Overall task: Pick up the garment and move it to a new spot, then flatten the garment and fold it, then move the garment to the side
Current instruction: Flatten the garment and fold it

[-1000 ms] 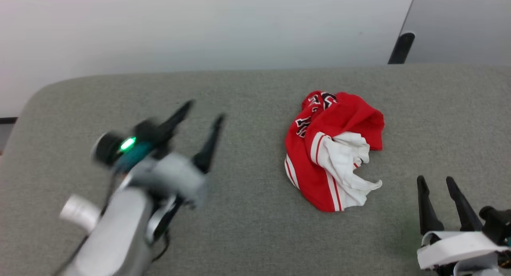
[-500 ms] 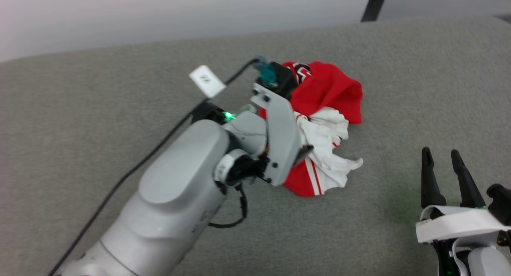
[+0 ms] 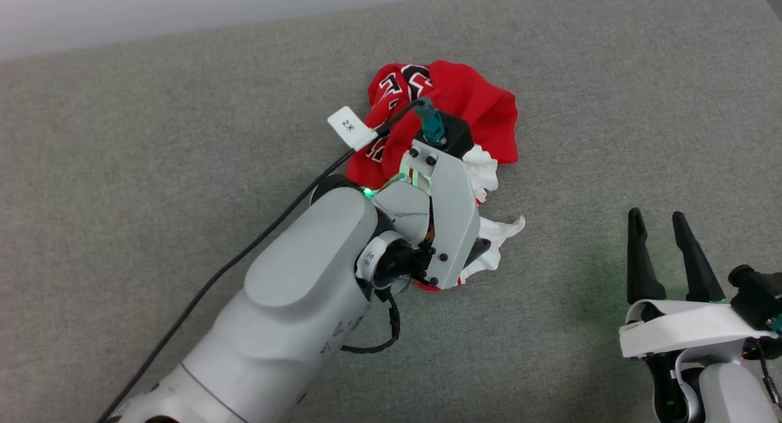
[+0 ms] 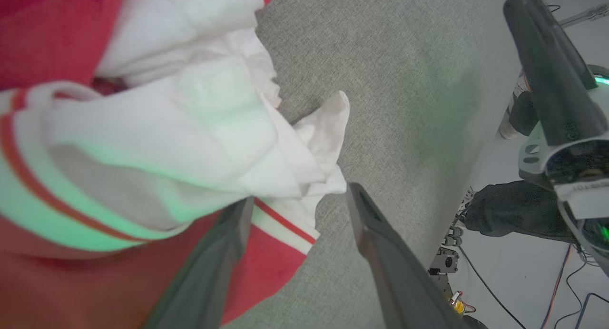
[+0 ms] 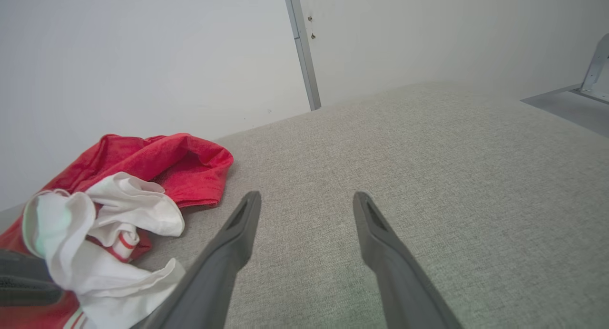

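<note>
The garment (image 3: 464,102) lies crumpled on the grey padded surface (image 3: 153,166), red with white sleeves and black lettering on top. My left arm (image 3: 440,221) reaches over its near side, wrist pointing down. In the left wrist view my left gripper (image 4: 297,203) is open, with the striped hem (image 4: 280,224) and a white sleeve (image 4: 190,129) just beyond and between its fingertips; one finger (image 4: 223,253) rests over red cloth. My right gripper (image 3: 666,221) stands open over bare surface to the garment's right, with the garment (image 5: 142,172) at the left in the right wrist view.
A black cable with a white tag (image 3: 349,127) runs along my left arm over the garment. The surface's near edge, with the floor and loose wires (image 4: 499,281) below, lies beside my right gripper (image 4: 547,72). A pale wall (image 5: 142,58) backs the surface.
The head camera has tilted down and shifted. My left arm has swung from the left of the surface across onto the garment's near side, gripper still open. The right gripper has moved a little.
</note>
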### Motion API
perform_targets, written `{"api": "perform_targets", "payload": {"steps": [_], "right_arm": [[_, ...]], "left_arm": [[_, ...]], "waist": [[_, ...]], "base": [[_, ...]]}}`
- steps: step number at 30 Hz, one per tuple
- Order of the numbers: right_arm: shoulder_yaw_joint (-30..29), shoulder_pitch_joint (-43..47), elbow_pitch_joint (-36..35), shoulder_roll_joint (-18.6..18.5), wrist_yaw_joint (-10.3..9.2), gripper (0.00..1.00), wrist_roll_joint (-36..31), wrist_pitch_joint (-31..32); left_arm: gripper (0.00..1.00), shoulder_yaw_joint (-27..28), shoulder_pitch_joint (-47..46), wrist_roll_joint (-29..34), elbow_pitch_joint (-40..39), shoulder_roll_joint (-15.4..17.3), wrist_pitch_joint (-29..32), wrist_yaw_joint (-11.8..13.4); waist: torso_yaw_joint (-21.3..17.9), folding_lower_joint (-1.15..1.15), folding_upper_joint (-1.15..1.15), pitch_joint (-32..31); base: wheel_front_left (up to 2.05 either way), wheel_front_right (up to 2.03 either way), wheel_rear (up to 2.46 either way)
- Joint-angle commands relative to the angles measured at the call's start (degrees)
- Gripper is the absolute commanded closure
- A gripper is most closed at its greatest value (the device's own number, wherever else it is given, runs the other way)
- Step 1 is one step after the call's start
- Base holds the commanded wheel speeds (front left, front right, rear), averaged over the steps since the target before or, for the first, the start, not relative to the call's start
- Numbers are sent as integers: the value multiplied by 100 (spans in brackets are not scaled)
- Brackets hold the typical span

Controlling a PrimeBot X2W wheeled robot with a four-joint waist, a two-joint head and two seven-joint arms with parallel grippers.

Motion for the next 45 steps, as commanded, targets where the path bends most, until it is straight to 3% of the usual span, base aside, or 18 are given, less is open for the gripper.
{"api": "perform_targets", "payload": {"steps": [1, 9, 11, 12, 13, 15, 22, 29, 37, 41, 45], "right_arm": [[29, -83, 17, 20, -8, 0, 29, -27], [179, -237, 19, 34, -8, 0, 97, -26], [181, -222, 13, 37, -8, 0, 135, -27], [179, -198, 12, 36, -8, 0, 156, -26], [177, -180, 14, 37, -8, 0, 177, -26], [161, -140, 19, 37, -8, 0, 175, -26], [81, -39, 19, 38, -8, 0, 109, -26], [-34, 158, 20, 37, -8, 0, -34, -27], [97, 219, 15, 31, -8, 0, -149, -26], [138, 133, -11, -22, -8, 0, -161, -26], [192, 54, -38, -95, -8, 0, -143, -26]], "left_arm": [[0, -18, -51, 3, 49, -25, -23, 51], [0, 9, -226, 72, 537, -81, -195, 198], [53, 28, -283, 75, 650, -84, -252, 183], [65, 34, -297, 78, 703, -86, -281, 171], [83, 50, -308, 65, 767, -87, -305, 178], [100, 94, -328, 11, 854, -100, -368, 183], [100, 162, -368, -164, 857, -78, -421, -60], [100, 544, -252, -537, -27, 416, -188, -78], [100, 1128, 210, -760, -1248, 1623, 263, 278], [100, 1307, 425, -719, -1160, 2172, 241, 244], [100, 1454, 479, -812, -774, 2451, 207, 135]], "waist": [[-17, 0, 0, 22], [-117, 0, 0, 119], [-128, 0, 0, 127], [-129, 0, 0, 126], [-129, 0, 0, 125], [-115, 0, 0, 108], [68, 0, 0, -50], [507, 0, 0, -335], [919, 0, 0, -490], [982, 0, 0, -405], [952, 0, 0, -249]], "base": [[0, 0, 0], [0, 0, 0], [0, 0, 0], [0, 0, 0], [0, 0, 0], [0, 0, 0], [0, 0, 0], [0, 0, 0], [0, 0, 0], [0, 0, 0], [0, 0, 0]]}}
